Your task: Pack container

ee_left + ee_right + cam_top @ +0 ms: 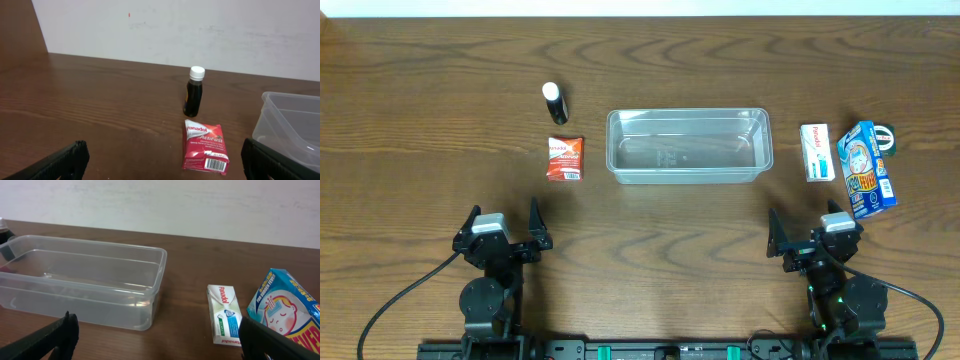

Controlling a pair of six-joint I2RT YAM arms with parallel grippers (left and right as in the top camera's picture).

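1. Container (686, 178) — clear, shallow plastic — sits mid-table (420, 120), its long side facing both arms.
2. Left of it and apart lies a red Panadol box (565, 158), flat; just beyond that stands a small dark bottle (554, 102), white-capped and upright.
3. Right of the container lies a white Panadol box (817, 152), with a larger blue box (869, 168) just beside it, tilted.
4. Left gripper (504, 220) is near the table's front edge, well short of the red box — fingers spread wide, gripping nothing.
5. Right gripper (808, 232) sits likewise before the white box, fingers spread, gripping nothing.
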